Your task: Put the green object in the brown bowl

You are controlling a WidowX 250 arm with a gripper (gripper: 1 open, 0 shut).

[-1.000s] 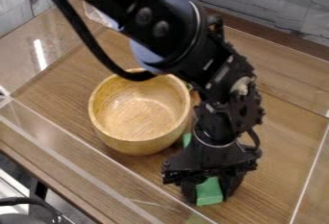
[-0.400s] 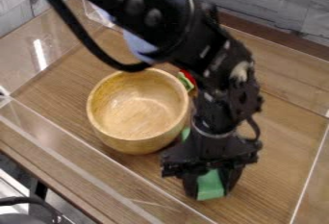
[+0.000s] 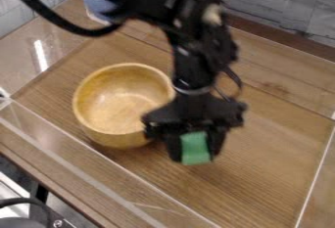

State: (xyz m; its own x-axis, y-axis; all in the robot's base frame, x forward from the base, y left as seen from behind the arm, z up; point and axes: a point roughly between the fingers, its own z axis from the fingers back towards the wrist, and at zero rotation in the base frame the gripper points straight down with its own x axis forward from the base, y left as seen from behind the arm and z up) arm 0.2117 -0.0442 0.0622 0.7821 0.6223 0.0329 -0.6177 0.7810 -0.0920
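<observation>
Wooden tabletop (image 3: 242,188) now shows beneath the green block (image 3: 195,148), which the gripper (image 3: 194,142) has raised from its earlier place, its fingers clamped around it. The block hangs beside the brown bowl (image 3: 116,103), outside its rim.

Bowl (image 3: 120,103) blocks left; table (image 3: 242,188) open in front.

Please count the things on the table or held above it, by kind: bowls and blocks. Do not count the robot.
Bowls: 1, the brown bowl.
Blocks: 1, the green block, held by the end effector.
Total: 2
</observation>
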